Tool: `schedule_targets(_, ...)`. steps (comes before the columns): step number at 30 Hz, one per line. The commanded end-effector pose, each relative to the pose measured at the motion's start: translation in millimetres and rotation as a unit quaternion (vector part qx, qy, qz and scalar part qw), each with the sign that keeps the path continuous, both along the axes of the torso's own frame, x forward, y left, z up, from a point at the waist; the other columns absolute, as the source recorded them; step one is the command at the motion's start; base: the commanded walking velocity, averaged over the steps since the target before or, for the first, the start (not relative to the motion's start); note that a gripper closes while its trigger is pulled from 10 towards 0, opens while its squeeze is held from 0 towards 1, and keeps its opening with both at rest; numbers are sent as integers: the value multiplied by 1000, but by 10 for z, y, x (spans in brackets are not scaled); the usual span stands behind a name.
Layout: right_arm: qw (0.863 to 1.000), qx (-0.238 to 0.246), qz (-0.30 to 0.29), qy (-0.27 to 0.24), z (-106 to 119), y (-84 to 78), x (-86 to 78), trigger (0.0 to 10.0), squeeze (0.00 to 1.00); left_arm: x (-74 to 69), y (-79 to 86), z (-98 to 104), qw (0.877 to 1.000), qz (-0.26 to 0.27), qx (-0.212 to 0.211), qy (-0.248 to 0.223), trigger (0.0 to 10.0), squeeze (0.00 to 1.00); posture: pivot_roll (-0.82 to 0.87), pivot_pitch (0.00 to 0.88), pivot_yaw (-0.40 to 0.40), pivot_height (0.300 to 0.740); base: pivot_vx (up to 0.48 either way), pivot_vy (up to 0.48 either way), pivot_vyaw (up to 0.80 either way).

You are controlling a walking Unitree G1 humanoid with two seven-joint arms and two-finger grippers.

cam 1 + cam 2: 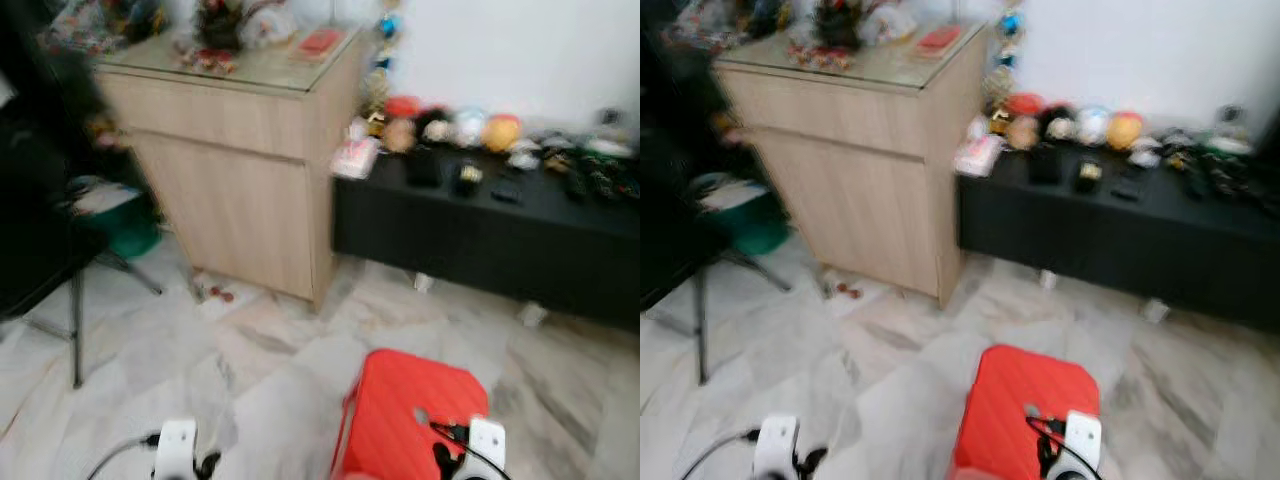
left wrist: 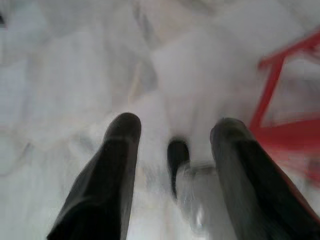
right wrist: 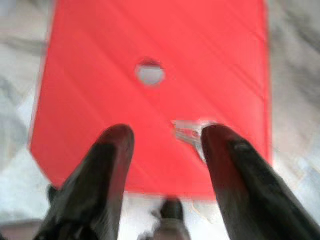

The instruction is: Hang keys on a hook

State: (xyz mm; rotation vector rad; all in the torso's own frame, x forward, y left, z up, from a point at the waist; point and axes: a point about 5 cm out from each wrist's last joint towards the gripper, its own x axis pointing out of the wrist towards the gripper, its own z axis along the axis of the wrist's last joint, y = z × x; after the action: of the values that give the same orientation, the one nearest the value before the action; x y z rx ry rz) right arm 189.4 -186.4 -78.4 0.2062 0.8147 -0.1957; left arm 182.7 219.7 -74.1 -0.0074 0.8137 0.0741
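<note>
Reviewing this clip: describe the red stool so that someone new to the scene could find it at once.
Start at the light wooden cabinet against the wall, with the low black bench beside it. On the marble floor in front of them, nearest the robot and under its right gripper, stands the red stool. It is the floor's only bright red item, with a round hole in its flat top.

Head cameras look forward and down, blurred, sharing the red stool (image 1: 410, 410) and wooden cabinet (image 1: 240, 160); right wrist camera sits close above that stool; left wrist faces marble floor (image 2: 75, 75).
</note>
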Motion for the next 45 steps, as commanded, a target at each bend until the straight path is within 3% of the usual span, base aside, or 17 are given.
schedule_targets(1, 1000, 1, -6, -9, 18, 0, 27, 10000, 0, -87, 3, -48, 1000, -2, 1, 20, 10000, 0, 113, 23, -9, 740, 0, 0, 0)
schedule_targets(9, 1000, -1, 10, -16, 37, 11, 64, 10000, 0, -125, -22, -70, 1000, -8, 2, 25, 10000, 0, 115, 0, -15, 740, 0, 0, 0)
schedule_targets(16, 994, -41, -30, -92, 244, -138, 319, 10000, 0, -137, -19, -72, 1000, -1, 4, 21, 10000, 0, 106, 0, -23, 740, 0, 0, 0)
schedule_targets(20, 988, -71, -60, -123, 334, -258, 377, 10000, 0, -128, -37, -70, 1000, -2, 4, 19, 10000, 0, 106, 10, -27, 740, 0, 0, 0)
schedule_targets(27, 982, -99, -63, -145, 378, -283, 382, 10000, 0, -63, -8, -34, 1000, 2, 8, 9, 10000, 0, 104, 35, -25, 740, 0, 0, 0)
schedule_targets(33, 983, -103, -68, -138, 364, -274, 367, 10000, 0, -90, 7, -42, 1000, 2, 10, 12, 10000, 0, 100, 6, -16, 740, 0, 0, 0)
schedule_targets(38, 987, -99, -32, -125, 358, -160, 430, 10000, 0, -109, 28, -39, 1000, 9, 11, 5, 10000, 0, 120, 0, -34, 740, 0, 0, 0)
schedule_targets(45, 987, -94, -27, -129, 387, -90, 497, 10000, 0, -110, -7, -44, 1000, 9, 9, 2, 10000, 0, 111, 0, -35, 690, 0, 0, 0)
